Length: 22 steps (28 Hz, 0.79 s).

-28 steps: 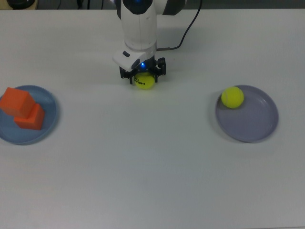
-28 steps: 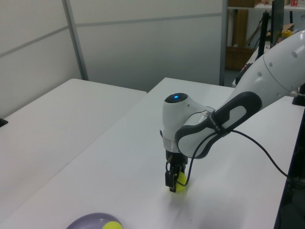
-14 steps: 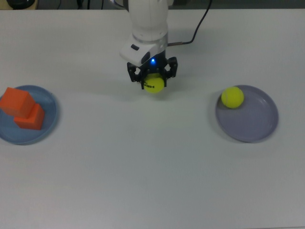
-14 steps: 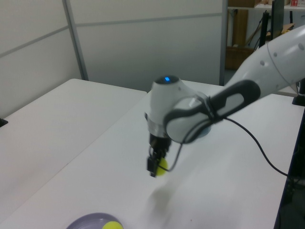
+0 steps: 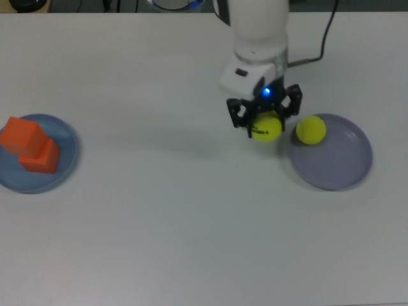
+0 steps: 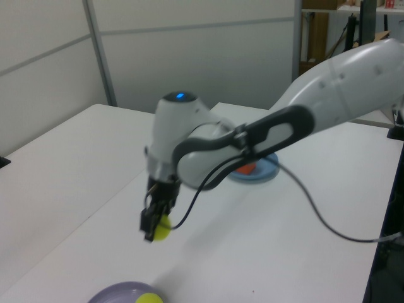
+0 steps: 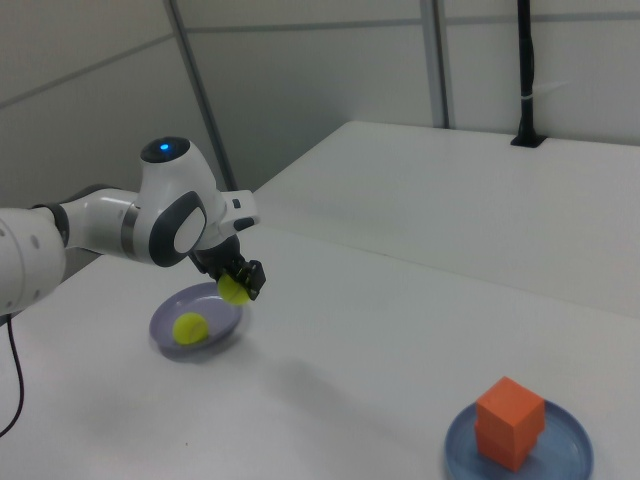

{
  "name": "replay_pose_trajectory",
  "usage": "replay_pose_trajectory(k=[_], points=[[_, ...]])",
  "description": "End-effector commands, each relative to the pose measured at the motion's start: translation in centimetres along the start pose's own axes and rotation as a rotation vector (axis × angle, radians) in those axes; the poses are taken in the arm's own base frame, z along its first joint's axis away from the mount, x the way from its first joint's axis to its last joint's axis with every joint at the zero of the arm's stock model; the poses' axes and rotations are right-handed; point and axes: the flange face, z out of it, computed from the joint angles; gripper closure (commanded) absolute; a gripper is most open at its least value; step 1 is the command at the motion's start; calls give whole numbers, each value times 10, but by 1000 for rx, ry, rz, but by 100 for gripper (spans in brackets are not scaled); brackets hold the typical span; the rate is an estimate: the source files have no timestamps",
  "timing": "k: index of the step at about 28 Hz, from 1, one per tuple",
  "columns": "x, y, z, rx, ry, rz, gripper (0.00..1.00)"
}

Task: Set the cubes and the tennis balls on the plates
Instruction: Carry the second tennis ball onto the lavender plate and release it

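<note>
The lettered tennis ball (image 5: pixel 266 127) is clamped in the gripper (image 5: pixel 264 121), raised just beside the purple plate's (image 5: pixel 338 167) rim.

A lab or test room: a white robot arm (image 6: pixel 328 88) with a trailing cable (image 6: pixel 315 214) works over plain white tables (image 5: pixel 191 242), bare panelled walls (image 6: pixel 189 57) behind, and shelving (image 6: pixel 322 38) in a back doorway.

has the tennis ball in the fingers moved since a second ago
Yes. In the top view the held tennis ball has travelled toward the top view's right, and now hangs just beside the purple plate.
</note>
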Motion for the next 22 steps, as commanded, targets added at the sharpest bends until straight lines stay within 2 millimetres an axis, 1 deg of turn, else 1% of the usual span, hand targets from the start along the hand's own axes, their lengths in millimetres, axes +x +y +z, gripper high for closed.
replay_pose_trajectory(k=[1, 2, 4, 7, 11, 13, 15, 17, 18, 22], points=[[13, -36, 33, -10, -20, -16, 100], [13, -50, 38, -11, -15, -32, 100], [8, -67, 49, -17, -24, -58, 100], [1, -88, 62, -31, -22, -89, 100], [-4, -103, 71, -40, -10, -120, 100], [-7, -111, 80, -45, -12, -133, 100], [-8, -113, 82, -44, -10, -137, 100], [-9, -122, 82, -36, 5, -150, 100], [-11, -127, 87, -34, 11, -160, 100], [-15, -133, 97, -51, 9, -162, 100]])
